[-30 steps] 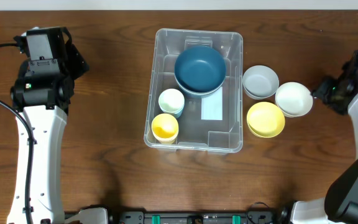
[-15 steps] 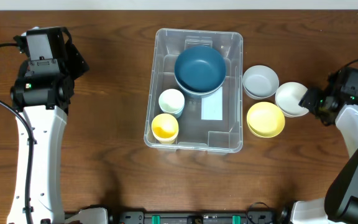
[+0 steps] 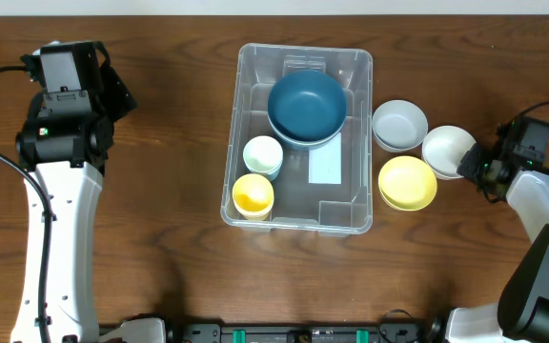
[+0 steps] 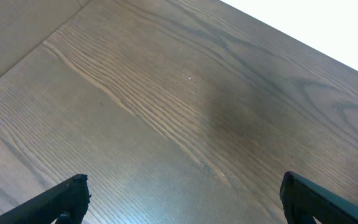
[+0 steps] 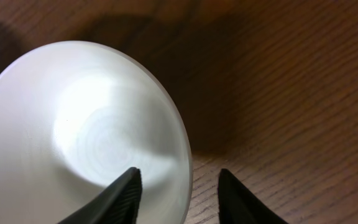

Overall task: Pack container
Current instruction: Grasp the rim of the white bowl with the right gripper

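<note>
the container [image 3: 298, 200], a clear rectangular bin with rounded corners, sits upright and open-topped, white label on its bottom.

The right wrist view crops the white bowl [image 5: 86, 137].

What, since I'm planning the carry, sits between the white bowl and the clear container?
The grey bowl and yellow bowl sit between the white bowl and the right wall of the container. Nothing separates the open right hand from that bowl's rim.
</note>
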Controlling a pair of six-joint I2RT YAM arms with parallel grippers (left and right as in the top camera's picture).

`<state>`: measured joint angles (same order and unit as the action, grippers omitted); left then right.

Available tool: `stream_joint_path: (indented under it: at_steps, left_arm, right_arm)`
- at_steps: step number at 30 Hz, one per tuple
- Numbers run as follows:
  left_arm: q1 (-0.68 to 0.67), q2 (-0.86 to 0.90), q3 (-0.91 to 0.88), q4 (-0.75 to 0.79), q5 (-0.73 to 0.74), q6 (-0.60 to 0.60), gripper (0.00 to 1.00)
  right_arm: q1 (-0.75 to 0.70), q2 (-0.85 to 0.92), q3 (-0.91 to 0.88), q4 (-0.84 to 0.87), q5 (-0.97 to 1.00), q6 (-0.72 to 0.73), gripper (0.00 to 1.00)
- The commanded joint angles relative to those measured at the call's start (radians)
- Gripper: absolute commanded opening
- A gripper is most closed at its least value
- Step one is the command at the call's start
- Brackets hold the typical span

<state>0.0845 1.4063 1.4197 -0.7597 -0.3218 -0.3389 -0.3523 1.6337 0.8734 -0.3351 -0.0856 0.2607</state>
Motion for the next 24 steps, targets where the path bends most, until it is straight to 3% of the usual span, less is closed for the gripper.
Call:
stream_joint_path:
  at_steps: [1, 15, 24]
  left_arm:
    - [0.004, -0.002, 0.013, -0.003, -0.021, 0.009, 0.98]
    - [0.004, -0.002, 0.013, -0.003, -0.021, 0.009, 0.98]
    - [0.004, -0.002, 0.013, -0.003, -0.021, 0.009, 0.98]
  right_arm:
    - [-0.001, 0.005, -0.01, 0.003, 0.011, 0.005, 0.39]
    - [-0.002, 0.011, -0.021, 0.01, 0.045, 0.024, 0.27]
    - [-0.003, 0.054, -0.021, 0.029, 0.045, 0.039, 0.24]
